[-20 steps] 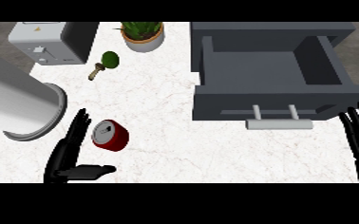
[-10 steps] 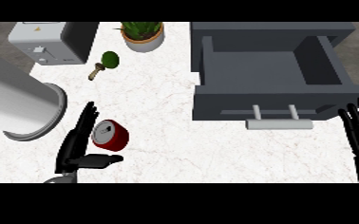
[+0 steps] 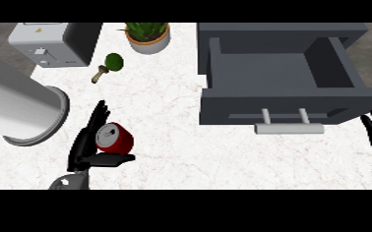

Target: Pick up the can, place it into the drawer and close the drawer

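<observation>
Open drawer (image 3: 280, 73) at 2 o'clock; can (image 3: 116, 137) at 7 o'clock, left hand (image 3: 85, 145) spread wide against it; right hand (image 3: 367, 130) state: cannot tell.

Red silver-topped can (image 3: 116, 138), dark grey drawer (image 3: 276, 71), white marbled counter (image 3: 218, 157), black left robot hand (image 3: 85, 145).

One head view looks steeply down on the counter (image 3: 181, 142) from fairly near; the drawer (image 3: 276, 73) lies upper right.

counter (image 3: 189, 142): white veined marble, smooth
drawer (image 3: 276, 105): matt dark grey
handle (image 3: 288, 127): pale metal
can (image 3: 116, 138): glossy red sides, silvery metal top
pot (image 3: 149, 44): matt pale grey, tan ring at the top
</observation>
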Action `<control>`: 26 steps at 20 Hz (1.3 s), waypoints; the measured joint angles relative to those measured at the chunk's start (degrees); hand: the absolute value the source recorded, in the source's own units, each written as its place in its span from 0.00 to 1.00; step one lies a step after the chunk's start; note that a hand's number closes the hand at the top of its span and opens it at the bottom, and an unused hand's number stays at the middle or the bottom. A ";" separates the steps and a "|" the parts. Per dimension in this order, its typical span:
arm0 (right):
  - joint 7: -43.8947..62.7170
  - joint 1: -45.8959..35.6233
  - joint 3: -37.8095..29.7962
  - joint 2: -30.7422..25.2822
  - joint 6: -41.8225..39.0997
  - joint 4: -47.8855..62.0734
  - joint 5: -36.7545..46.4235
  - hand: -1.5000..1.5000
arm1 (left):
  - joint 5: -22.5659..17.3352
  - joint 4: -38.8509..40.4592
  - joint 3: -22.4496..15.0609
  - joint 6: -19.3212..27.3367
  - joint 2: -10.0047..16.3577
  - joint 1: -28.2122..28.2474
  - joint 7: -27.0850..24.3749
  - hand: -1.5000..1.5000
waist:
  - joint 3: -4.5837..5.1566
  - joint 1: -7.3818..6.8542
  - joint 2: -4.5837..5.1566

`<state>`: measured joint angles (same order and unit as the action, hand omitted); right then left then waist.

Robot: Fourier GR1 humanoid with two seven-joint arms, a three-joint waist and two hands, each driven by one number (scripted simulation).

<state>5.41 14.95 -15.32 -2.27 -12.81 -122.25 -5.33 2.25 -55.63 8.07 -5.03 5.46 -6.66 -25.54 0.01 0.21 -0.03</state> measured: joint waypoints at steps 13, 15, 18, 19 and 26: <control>-0.60 2.76 2.60 1.43 1.05 -2.31 0.66 0.00 | -0.35 0.86 -2.24 -0.60 -1.48 -3.13 -0.25 1.00 | -0.04 0.04 -0.03; -0.19 2.62 2.93 1.48 1.68 -3.17 0.50 0.00 | -0.98 0.84 -2.50 -1.11 -2.21 -3.81 0.14 1.00 | -0.03 0.04 -0.03; 0.18 0.60 2.03 0.84 1.75 -1.47 0.22 0.00 | -2.21 -0.51 -2.94 -1.96 -3.08 -4.23 1.90 1.00 | -0.01 -0.04 -0.01; 0.34 0.84 1.57 0.72 1.43 -1.58 -0.12 0.00 | -2.40 -1.09 -3.13 -2.54 -2.89 -3.52 1.62 1.00 | -0.01 -0.04 0.00; -2.07 2.59 1.93 1.45 1.00 -1.41 -0.07 0.00 | -4.69 -3.08 -0.44 -0.05 -2.68 -4.18 2.43 1.00 | -0.01 0.01 0.01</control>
<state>3.34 17.54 -13.39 -0.82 -11.81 -123.66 -5.40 -2.43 -58.72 7.63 -5.08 2.77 -10.84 -23.11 -0.01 0.23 -0.02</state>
